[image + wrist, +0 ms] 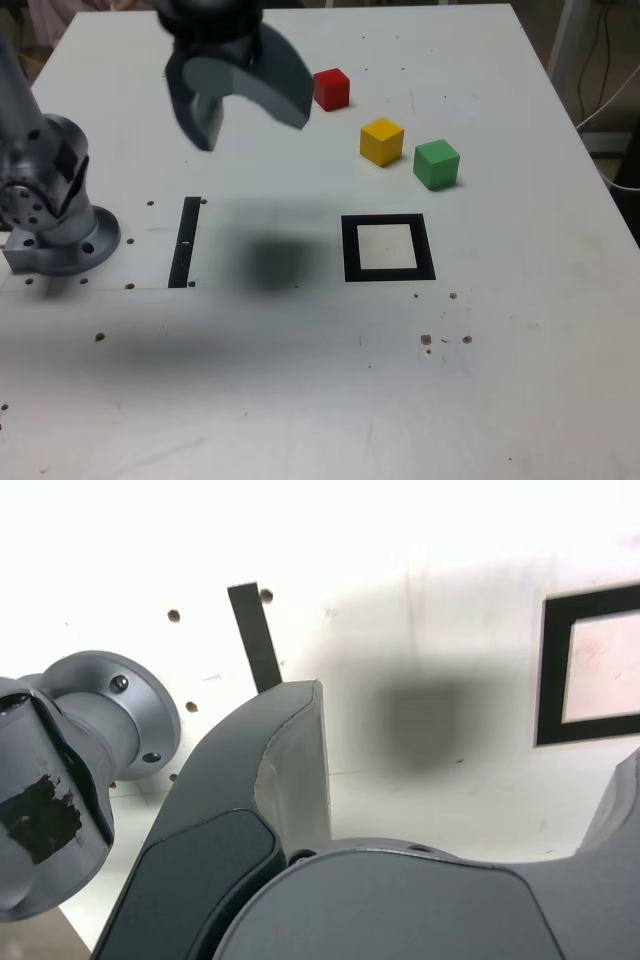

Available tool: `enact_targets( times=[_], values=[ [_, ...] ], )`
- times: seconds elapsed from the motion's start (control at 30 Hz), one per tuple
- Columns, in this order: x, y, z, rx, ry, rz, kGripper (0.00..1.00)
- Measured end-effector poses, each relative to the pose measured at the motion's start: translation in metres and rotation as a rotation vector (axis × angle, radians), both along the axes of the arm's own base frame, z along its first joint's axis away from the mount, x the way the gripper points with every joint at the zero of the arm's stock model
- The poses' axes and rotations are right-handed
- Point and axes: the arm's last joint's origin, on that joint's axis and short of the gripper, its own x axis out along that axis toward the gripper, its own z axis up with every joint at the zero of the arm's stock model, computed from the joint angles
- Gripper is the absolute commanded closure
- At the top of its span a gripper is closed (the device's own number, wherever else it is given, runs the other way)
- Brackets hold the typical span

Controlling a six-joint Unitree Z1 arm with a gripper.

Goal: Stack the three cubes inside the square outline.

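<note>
We see a white table [520, 330] from above, with our gripper [250, 105] hanging in the air over its far side, jaws spread wide and holding nothing. The red cube [331, 88] sits just beside the gripper toward the exterior view's right; the yellow cube [381, 141] and the green cube [436, 163] follow in a loose diagonal, each apart from the next. The square outline [388, 248], black with a pale centre, lies nearer the camera and is still bare. A narrow black strip [185, 242] lies toward the exterior view's left, near the arm's base [60, 225]. We judge the first pickup is at hand: we should centre the jaws over one cube, square with its faces, and descend straight.
</note>
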Motion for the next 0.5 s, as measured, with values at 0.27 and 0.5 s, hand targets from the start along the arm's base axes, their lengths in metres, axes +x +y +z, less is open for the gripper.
enact_targets(
  times=[0.27,0.5],
  values=[
    [0.042,0.036,0.008,-0.048,-0.02,0.037,0.0],
    [0.06,0.066,0.016,-0.044,-0.054,0.06,0.0]
  ],
)
